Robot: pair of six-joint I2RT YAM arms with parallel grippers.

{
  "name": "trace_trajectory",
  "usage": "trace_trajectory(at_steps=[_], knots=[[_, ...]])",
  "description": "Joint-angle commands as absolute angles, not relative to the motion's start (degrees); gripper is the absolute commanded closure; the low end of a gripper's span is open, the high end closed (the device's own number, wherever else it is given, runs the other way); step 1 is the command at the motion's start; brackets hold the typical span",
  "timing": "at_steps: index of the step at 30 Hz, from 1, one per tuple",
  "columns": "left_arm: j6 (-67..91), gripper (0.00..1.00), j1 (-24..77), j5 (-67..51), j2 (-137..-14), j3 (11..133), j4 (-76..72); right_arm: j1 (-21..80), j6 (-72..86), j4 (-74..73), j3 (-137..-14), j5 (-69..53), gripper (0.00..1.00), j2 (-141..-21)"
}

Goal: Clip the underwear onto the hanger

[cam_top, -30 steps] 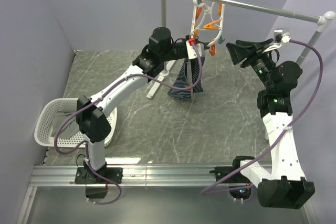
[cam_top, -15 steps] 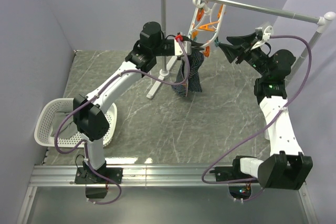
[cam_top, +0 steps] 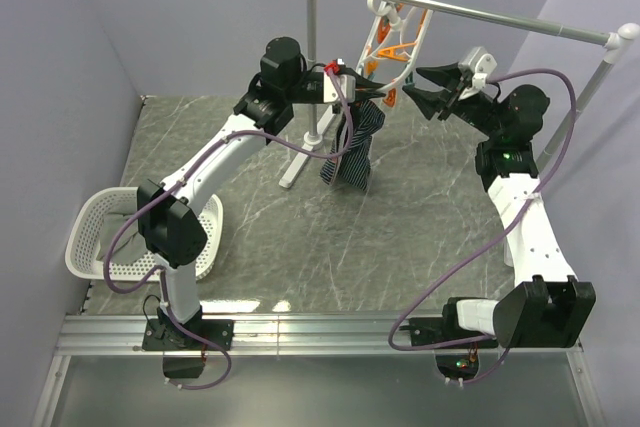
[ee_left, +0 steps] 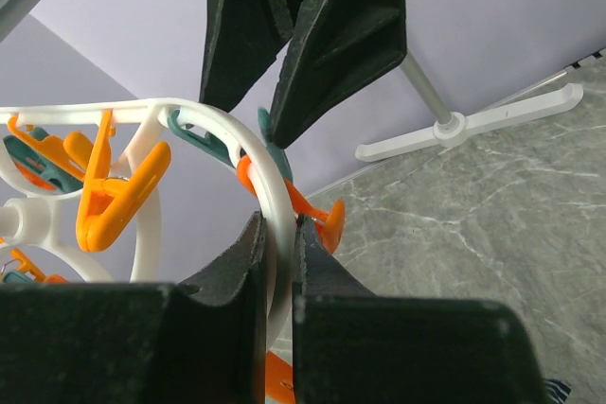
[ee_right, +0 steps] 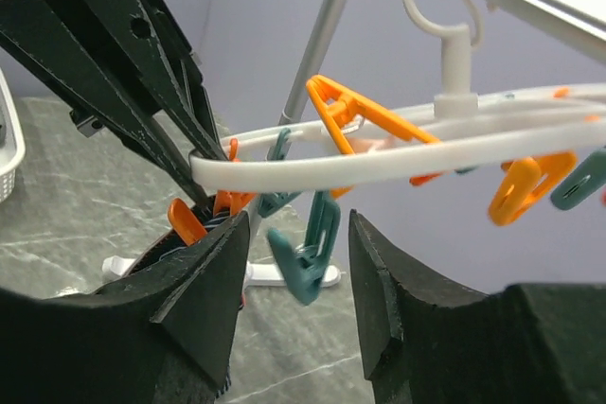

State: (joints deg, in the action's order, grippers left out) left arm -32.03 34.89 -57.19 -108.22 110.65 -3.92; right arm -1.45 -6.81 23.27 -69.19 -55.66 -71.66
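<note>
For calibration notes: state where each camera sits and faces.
Top external: above and behind, looking down on left arm, right arm, hanger, underwear.
Left wrist: on left arm, facing the hanger past its own fingers.
Right wrist: on right arm, facing the hanger between its open fingers.
Shared: left wrist sees the right gripper, right wrist the left gripper.
</note>
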Motion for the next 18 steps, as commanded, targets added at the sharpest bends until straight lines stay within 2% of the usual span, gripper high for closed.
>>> trace_trajectory(at_steps=[1,12,18], knots=[[-30.1,1.00,34.8,-60.8,-106.4,113.3,-6.7,-0.4,-11.6,23.5,-73.1,-56.6,0.48,-72.6],[-27.8,1.00,34.4,-62.5,-106.3,113.0,-9.3,-0.3,-14.8,18.8,-75.0,-58.5,0.53,-74.3],[-26.9,1.00,34.1,-62.9,-106.3,113.0,-10.4,-0.3,-16.2,17.7,-74.1,-59.0,0.61,-74.0]])
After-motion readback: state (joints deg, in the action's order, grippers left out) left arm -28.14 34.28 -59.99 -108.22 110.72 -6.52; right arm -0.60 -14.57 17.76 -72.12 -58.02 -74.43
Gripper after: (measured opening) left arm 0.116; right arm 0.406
